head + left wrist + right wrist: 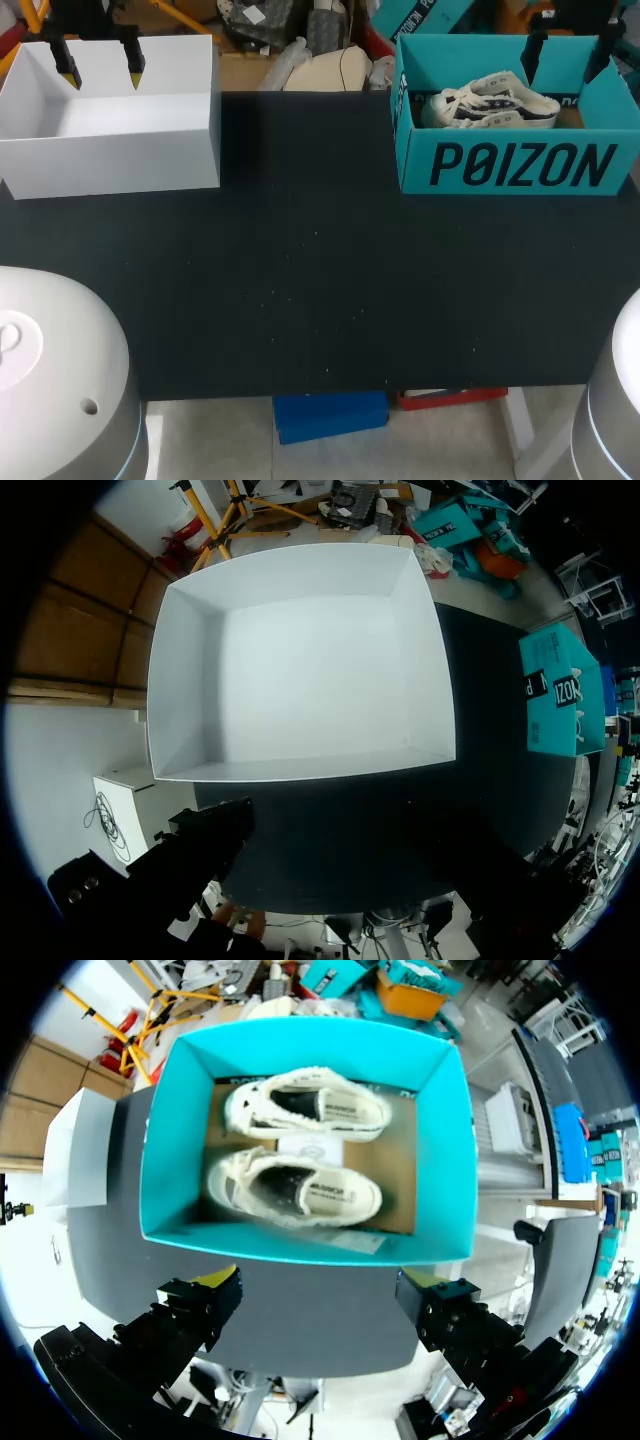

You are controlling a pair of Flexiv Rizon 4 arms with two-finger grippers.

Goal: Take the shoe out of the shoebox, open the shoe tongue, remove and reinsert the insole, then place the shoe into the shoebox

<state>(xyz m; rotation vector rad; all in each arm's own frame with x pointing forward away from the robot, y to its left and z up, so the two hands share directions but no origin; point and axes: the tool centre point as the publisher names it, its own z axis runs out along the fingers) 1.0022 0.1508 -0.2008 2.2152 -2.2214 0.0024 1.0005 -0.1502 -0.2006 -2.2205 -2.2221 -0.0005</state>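
Observation:
A teal shoebox (515,165) stands open at the table's far right. Two cream sneakers lie in it side by side, one (310,1110) nearer the box's far wall and one (295,1190) nearer my right gripper; in the head view they show as a pair (490,102). My right gripper (318,1290) hangs open above the box's near wall, holding nothing, and shows in the head view as two dark fingers over the box (570,52). At the far left, my left gripper (100,72) is open and empty above a white box (110,150).
The white box (300,660) is open-topped with nothing inside. Black table surface (320,280) stretches between the two boxes and toward the front edge. My arms' white bases sit at the near left (50,380) and near right (620,400) corners.

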